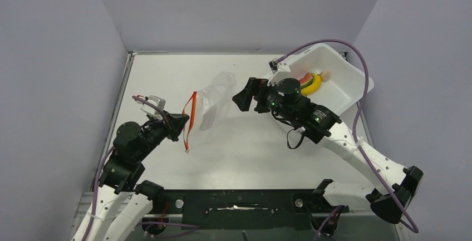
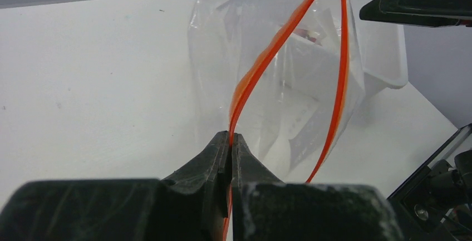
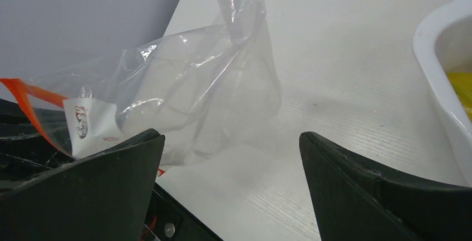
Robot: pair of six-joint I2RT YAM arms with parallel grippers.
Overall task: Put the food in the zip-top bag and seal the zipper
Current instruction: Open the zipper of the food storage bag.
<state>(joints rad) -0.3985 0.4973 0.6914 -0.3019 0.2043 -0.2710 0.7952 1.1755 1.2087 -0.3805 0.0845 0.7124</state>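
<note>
- On the left, pinching one side of the thin orange-red zipper strip (image 2: 261,63) between tightly shut jaws, to hold the mouth up and open.
- Hanging from that pinch, the small clear crinkly plastic bag (image 1: 214,104), with its far end in the air above the white surface (image 1: 250,152).
- Looks empty inside, though hard to be sure through all the crinkles.
- On the right, spread wide with nothing between the jaws, hovering just beside the bag, between it and the white rectangular plastic bin (image 1: 348,85).
- Lying inside the bin, a yellow toy banana (image 1: 313,87) and a red-and-green toy watermelon slice (image 1: 305,78), so probably no food bagged yet.
- Next, most likely: reaching into the bin for one piece, then dropping it through the open mouth.
- Worth watching: thin, floppy plastic, easy to fold shut or slip out of the pinch.
- Zipper not yet pressed closed.
</note>
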